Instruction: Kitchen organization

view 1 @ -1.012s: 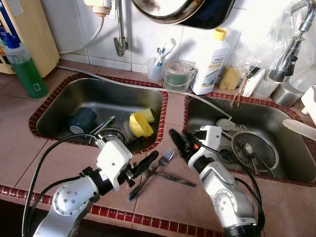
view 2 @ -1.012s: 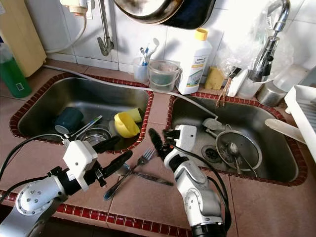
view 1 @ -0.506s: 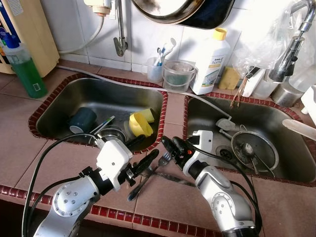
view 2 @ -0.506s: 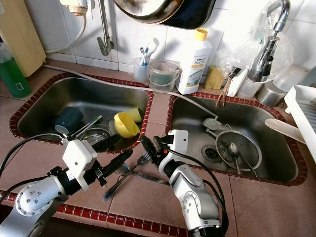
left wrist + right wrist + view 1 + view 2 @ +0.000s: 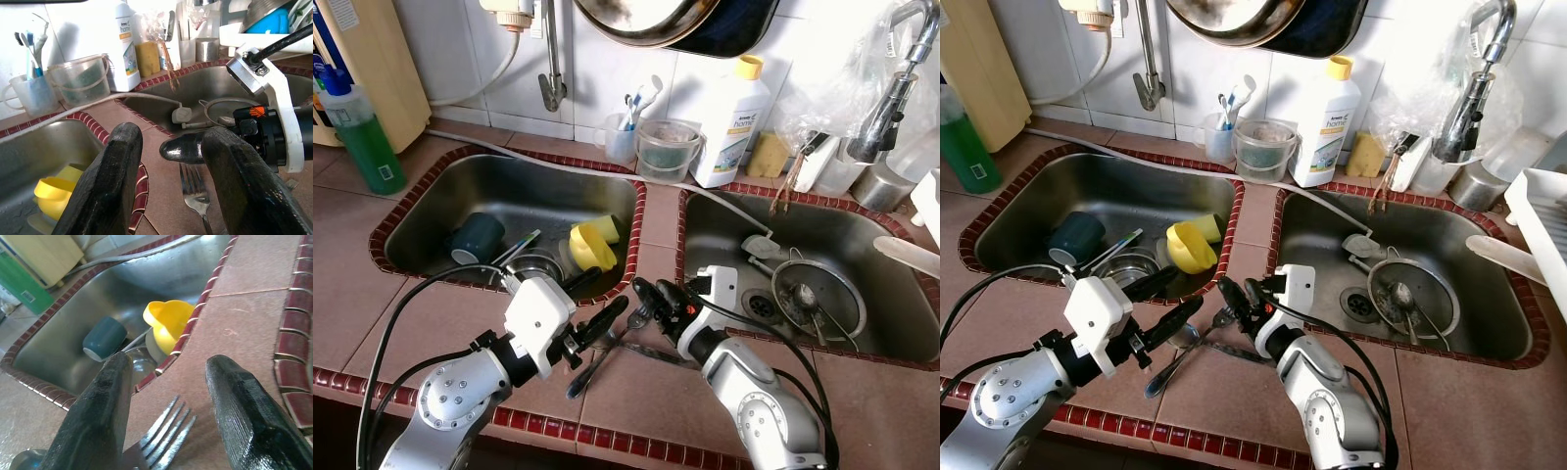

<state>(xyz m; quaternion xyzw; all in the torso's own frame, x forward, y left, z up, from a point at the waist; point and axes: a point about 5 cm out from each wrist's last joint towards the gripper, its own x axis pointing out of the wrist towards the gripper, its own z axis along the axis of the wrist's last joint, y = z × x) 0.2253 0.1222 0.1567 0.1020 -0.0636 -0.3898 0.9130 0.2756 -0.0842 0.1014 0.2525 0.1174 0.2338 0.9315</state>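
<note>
yellow cup (image 5: 592, 245) | teal mug (image 5: 476, 238) | green bottle (image 5: 364, 142) (blue cap) | silver fork (image 5: 164, 436)
</note>
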